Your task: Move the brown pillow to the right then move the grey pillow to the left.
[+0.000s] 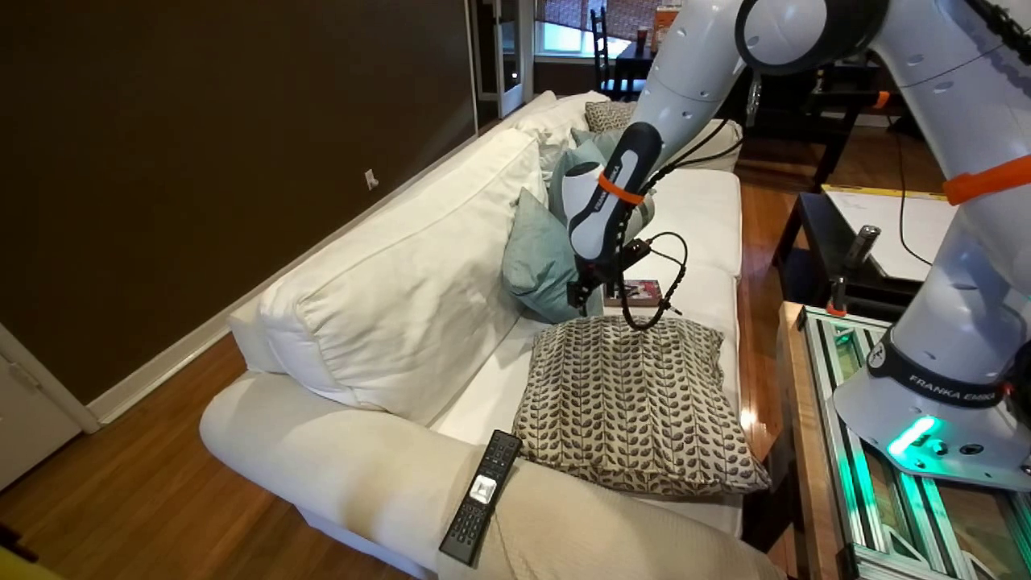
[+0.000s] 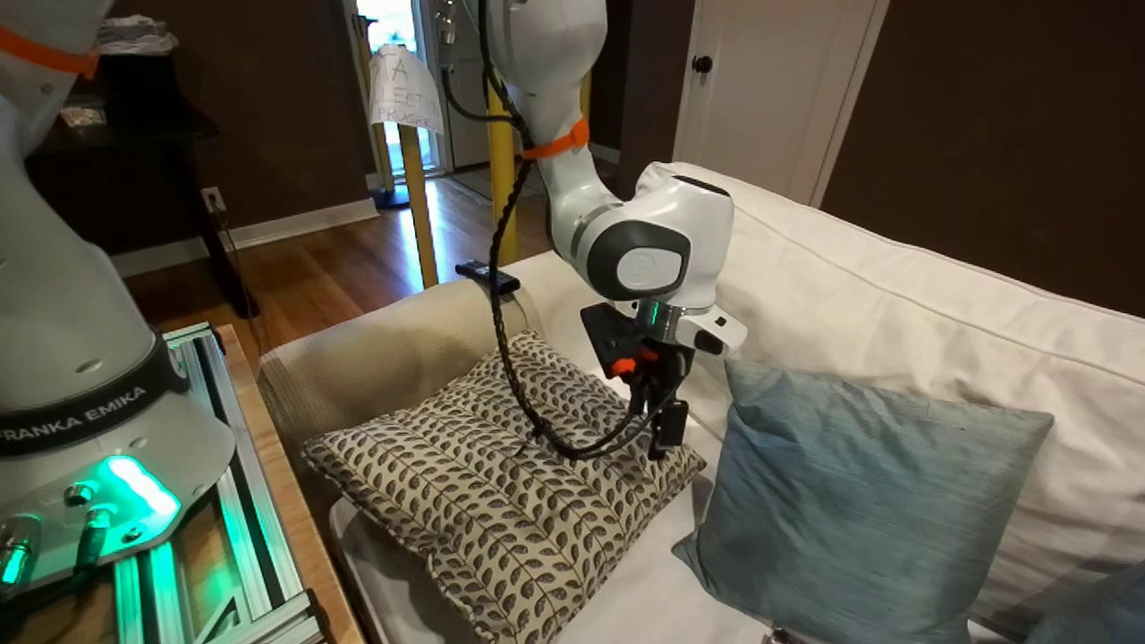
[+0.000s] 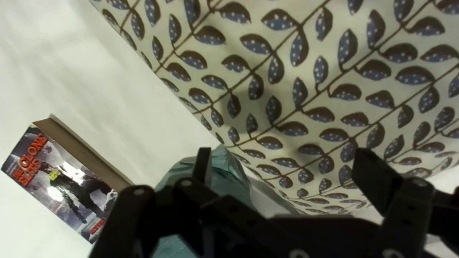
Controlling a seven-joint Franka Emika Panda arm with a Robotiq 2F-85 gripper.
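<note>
The brown pillow (image 1: 628,411) (image 2: 537,528) (image 3: 304,89), cream with rows of dark leaves, lies flat on the sofa seat against the armrest. Beside it the plain blue-grey grey pillow (image 1: 541,258) (image 2: 877,510) leans on the backrest; in the wrist view only part of this grey pillow (image 3: 229,175) shows behind a finger. My gripper (image 1: 581,298) (image 2: 658,436) (image 3: 285,163) is over the brown pillow's edge nearest the grey pillow. Its fingers stand wide apart with nothing gripped between them. Whether the tips touch the brown pillow, I cannot tell.
A paperback book (image 1: 636,292) (image 3: 64,186) lies on the seat past the brown pillow. On the armrest rests a black remote (image 1: 481,495) (image 2: 487,277). The white backrest (image 1: 411,282) rises behind. Further along sit more blue-grey pillows and another patterned cushion (image 1: 608,115).
</note>
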